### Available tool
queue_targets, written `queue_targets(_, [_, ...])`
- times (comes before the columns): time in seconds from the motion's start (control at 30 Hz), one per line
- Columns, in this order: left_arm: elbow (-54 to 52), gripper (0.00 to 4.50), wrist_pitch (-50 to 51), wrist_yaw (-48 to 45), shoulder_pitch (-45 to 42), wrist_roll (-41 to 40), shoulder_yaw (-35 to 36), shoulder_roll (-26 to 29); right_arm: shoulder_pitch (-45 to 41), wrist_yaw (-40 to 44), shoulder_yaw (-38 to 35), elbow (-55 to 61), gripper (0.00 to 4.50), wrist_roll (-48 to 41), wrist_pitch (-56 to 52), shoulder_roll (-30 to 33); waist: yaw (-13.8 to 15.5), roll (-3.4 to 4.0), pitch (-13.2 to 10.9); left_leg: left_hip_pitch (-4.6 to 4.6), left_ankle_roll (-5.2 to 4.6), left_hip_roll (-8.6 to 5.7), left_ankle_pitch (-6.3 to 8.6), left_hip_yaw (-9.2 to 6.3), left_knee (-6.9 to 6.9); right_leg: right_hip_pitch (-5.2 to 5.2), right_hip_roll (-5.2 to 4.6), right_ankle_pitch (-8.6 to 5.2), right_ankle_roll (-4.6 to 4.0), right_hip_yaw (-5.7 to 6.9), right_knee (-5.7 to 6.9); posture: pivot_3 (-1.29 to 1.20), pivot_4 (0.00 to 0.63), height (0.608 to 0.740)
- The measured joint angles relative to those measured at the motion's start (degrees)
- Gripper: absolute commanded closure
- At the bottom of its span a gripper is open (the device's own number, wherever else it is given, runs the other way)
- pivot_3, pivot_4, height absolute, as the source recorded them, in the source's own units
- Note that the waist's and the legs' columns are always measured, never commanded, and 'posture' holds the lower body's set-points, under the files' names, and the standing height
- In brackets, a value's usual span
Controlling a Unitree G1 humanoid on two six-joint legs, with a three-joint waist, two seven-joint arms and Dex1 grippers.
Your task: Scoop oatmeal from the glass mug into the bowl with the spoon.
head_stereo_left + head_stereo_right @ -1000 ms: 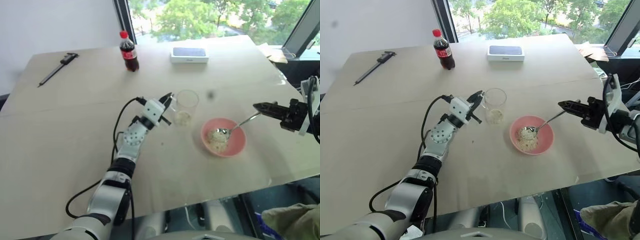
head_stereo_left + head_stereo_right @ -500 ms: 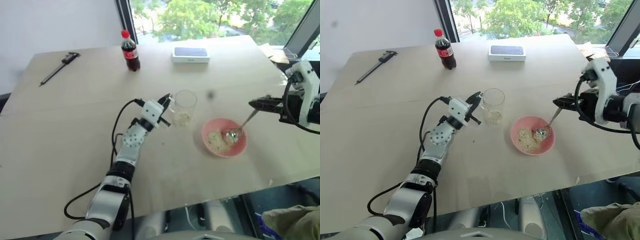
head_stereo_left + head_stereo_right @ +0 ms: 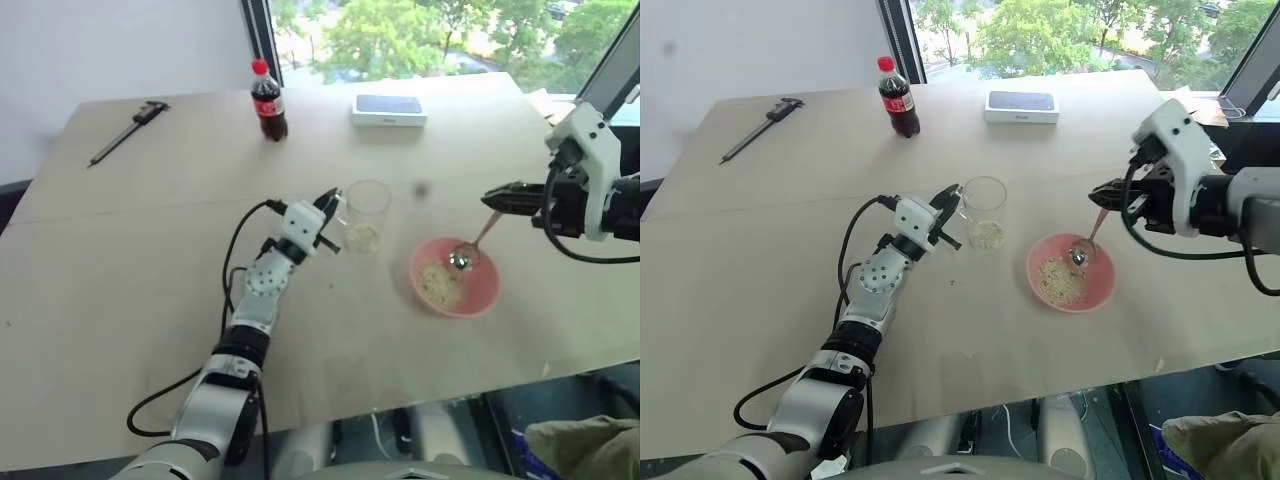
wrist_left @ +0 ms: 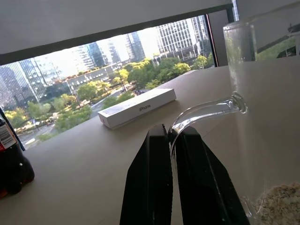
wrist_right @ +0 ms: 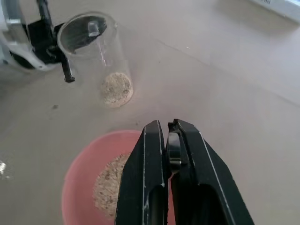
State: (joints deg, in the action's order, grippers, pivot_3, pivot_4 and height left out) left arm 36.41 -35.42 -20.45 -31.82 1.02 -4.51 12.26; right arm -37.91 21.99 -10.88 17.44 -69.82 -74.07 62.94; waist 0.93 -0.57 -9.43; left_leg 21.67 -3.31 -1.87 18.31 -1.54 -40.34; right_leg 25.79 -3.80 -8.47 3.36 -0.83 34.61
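Observation:
The glass mug (image 3: 367,212) stands upright mid-table with a little oatmeal (image 3: 364,238) at its bottom. My left gripper (image 3: 333,200) is shut on the mug's handle (image 4: 206,110), its fingers (image 4: 150,178) pinching the glass loop. To the right sits the pink bowl (image 3: 487,292) with a mound of oatmeal (image 3: 438,284) in it. My right gripper (image 3: 492,197) hovers above the bowl's far right side, shut on the spoon (image 3: 478,238). The spoon hangs steeply, its shiny tip (image 3: 460,260) just over the bowl's far part. In the right wrist view the fingers (image 5: 150,178) clamp the handle.
A cola bottle (image 3: 268,99) and a white phone box (image 3: 388,109) stand at the table's far side. A black caliper (image 3: 127,130) lies at the far left. The table's edge runs along the front.
My right gripper rose, shifted left and rolled, swinging the spoon from nearly flat to steep. Its tip went from the bowl's middle to its far part. The left gripper and mug stayed put.

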Motion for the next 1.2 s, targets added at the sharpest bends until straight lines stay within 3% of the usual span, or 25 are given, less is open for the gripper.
queue_targets(0.13, [-0.35,4.47,0.05,0.72,0.33,0.03,0.02,0.26,-3.64,-9.79,-5.20,-12.42,4.50,-14.77,-3.21,-5.53,-0.23,0.00,0.00,-0.03,0.00,0.05,0.00,0.03,0.01,0.01,-0.16,0.03,-0.04,-0.05,0.02,0.00,0.150,0.740])
queue_targets(0.27, [-1.03,4.47,0.25,0.97,0.74,0.02,0.02,0.53,-10.24,-23.98,-5.76,-21.19,4.50,-26.26,1.06,-12.37,-0.31,0.01,0.00,-0.04,-0.01,0.06,0.01,0.04,0.01,0.01,-0.13,0.04,-0.06,-0.05,0.08,0.00,0.150,0.740])
queue_targets(0.47, [-2.78,4.47,1.19,1.59,1.59,0.11,-0.04,0.53,-17.02,-32.64,-4.03,-25.10,4.50,-28.79,6.42,-21.33,-0.24,0.03,0.00,0.00,-0.02,0.05,0.01,0.03,0.01,0.02,0.07,0.05,-0.06,-0.03,0.09,0.00,0.150,0.740])
queue_targets(0.67, [-6.63,4.47,2.89,2.33,3.78,0.24,0.05,0.69,-18.39,-32.50,1.17,-25.22,4.50,-23.16,6.70,-26.48,-0.16,0.04,0.01,0.14,-0.02,0.03,0.01,-0.03,0.01,0.12,0.04,0.05,-0.06,0.05,0.11,0.00,0.150,0.740])
queue_targets(0.83, [-8.95,4.47,4.30,3.05,5.15,0.27,-0.03,0.44,-20.03,-21.38,10.56,-21.24,4.50,-8.79,6.89,-26.97,-0.23,0.06,0.02,0.12,-0.03,0.02,0.01,-0.02,0.01,0.16,0.08,0.04,-0.06,0.06,0.08,0.00,0.150,0.740])
queue_targets(1.03, [-10.66,4.47,5.54,3.21,6.41,-0.04,0.02,0.27,-20.46,-11.82,16.32,-19.40,4.50,3.50,7.75,-31.07,-0.21,0.06,0.02,0.12,0.06,0.01,-0.04,-0.06,0.01,0.19,0.10,0.04,-0.06,0.09,0.14,0.00,0.150,0.740])
queue_targets(1.07, [-10.79,4.50,5.76,3.21,6.44,-0.06,0.02,0.25,-20.45,-11.05,16.63,-19.21,3.92,4.22,7.75,-31.31,-0.19,0.06,0.02,0.12,0.20,0.00,-0.12,-0.06,0.01,0.19,0.11,0.04,-0.06,0.10,0.12,0.00,0.150,0.740])
queue_targets(1.17, [-11.46,4.50,6.50,3.19,6.88,-0.49,0.10,0.14,-20.57,-7.04,15.76,-19.04,2.88,5.94,7.86,-32.16,-0.22,0.06,0.02,0.15,0.23,-0.01,-0.13,-0.06,0.01,0.20,0.10,0.04,-0.06,0.09,0.09,0.00,0.150,0.740])
queue_targets(1.2, [-11.84,4.50,6.73,3.17,7.15,-0.57,0.15,0.16,-21.07,-6.47,14.66,-19.46,2.34,6.88,8.15,-32.42,-0.23,0.06,0.01,0.15,0.23,-0.02,-0.14,-0.05,0.01,0.20,0.09,0.04,-0.06,0.09,0.09,0.00,0.150,0.740])
